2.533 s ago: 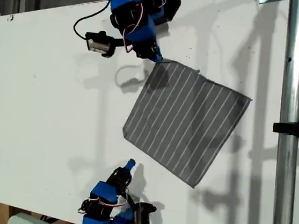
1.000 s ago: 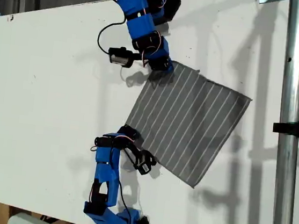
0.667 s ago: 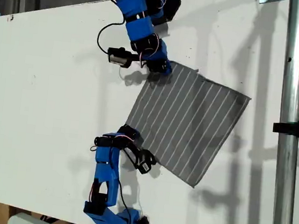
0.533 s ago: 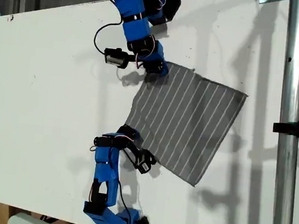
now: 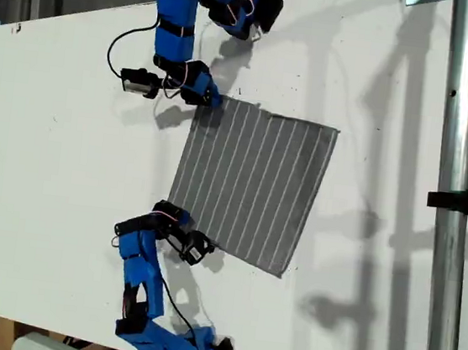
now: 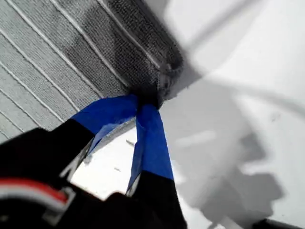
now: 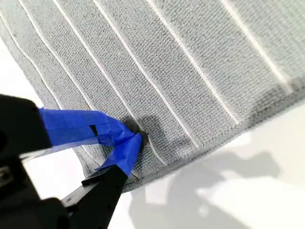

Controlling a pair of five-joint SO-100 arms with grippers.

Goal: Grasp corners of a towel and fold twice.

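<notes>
The towel point(image 5: 248, 185), grey with thin white pinstripes and no readable label, is lying flat near the middle of the white table point(image 5: 49, 162). My first gripper point(image 6: 143, 102) is pinching one corner point(image 6: 164, 78) with its blue-taped jaws clenched on it. My second gripper point(image 7: 133, 136) is clamping the cloth just inside another edge, jaws closed on it

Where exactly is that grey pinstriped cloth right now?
The grey pinstriped towel lies flat on the white table, mid-frame in the exterior view, between two blue arms, left of the metal pole.
</notes>
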